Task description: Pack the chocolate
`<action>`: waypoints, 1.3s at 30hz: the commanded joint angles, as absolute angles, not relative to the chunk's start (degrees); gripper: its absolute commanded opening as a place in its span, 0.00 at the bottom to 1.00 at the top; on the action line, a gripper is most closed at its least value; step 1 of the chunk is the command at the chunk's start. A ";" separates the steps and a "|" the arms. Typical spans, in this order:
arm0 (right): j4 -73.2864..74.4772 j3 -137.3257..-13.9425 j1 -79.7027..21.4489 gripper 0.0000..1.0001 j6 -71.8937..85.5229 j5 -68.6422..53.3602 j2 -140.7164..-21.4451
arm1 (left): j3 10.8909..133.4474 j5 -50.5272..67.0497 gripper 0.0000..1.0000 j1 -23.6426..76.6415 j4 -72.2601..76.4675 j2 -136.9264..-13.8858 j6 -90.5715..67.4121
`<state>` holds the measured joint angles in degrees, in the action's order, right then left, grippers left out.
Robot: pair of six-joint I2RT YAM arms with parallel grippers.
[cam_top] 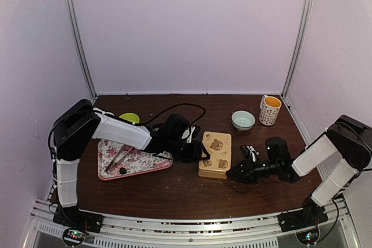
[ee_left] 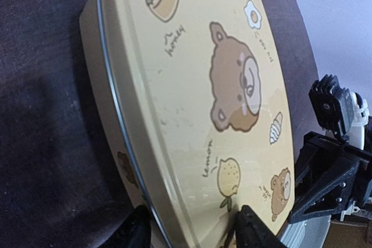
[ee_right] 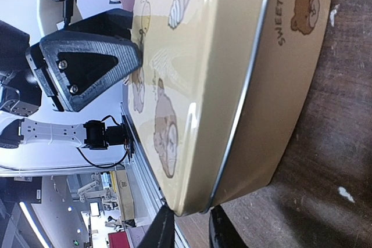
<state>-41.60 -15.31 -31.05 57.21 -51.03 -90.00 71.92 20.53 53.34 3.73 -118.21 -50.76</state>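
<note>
Pink roses cover the rectangular tray (cam_top: 142, 164) at the left of the dark wooden tabletop (cam_top: 174, 193), and only the overhead view shows it. Slim pinkish tongs (cam_top: 119, 158) lie on it, with one small dark brown lump of chocolate (cam_top: 122, 171) just beside them near the front edge. A little yellow-green bowl (cam_top: 129, 118) sits behind the tray.

The left gripper (cam_top: 199, 154) reaches across to the left side of the beige metal tin printed with brown bears (cam_top: 215, 154). Its lid is on, so the inside is hidden in every view. The left wrist camera adds what the overhead cannot: jaws partly closed, one fingertip (ee_left: 136, 233) against the tin's side wall and the other on the lid, clamping the rim.

The right gripper (cam_top: 232, 173) meets the tin's near right corner. From its wrist the jaws are narrow with the corner at their tips, but I cannot tell whether they pinch it.

Farther right and back stand a pale green bowl (cam_top: 243, 120) and a white patterned mug (cam_top: 269, 110) with an orange inside.
</note>
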 commanded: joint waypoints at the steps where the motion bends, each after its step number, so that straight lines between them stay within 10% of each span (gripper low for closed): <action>1: -40.29 -14.52 -31.73 0.20 56.35 -44.93 -93.90 | 72.77 21.60 0.51 55.55 2.25 -120.76 -50.54; 17: -1.08 -26.43 -31.74 0.40 37.02 -33.45 -70.99 | 81.20 14.14 0.52 55.46 -11.87 -117.46 -42.24; 24: 6.63 -31.74 -32.91 0.29 31.43 -32.52 -67.45 | 80.22 9.94 0.46 56.00 -15.96 -110.19 -39.83; 32: 4.84 -32.68 -35.82 0.03 31.41 -33.50 -70.64 | 77.71 16.17 0.02 58.12 -11.41 -109.20 -41.31; 39: 5.28 -35.26 -36.56 0.00 31.27 -32.91 -71.62 | 78.82 17.94 0.00 58.46 -12.89 -109.65 -40.65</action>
<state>4.93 -31.83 -36.05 32.08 -33.98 -71.46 77.84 16.40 58.59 -13.56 -109.51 -41.47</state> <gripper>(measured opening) 0.018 0.009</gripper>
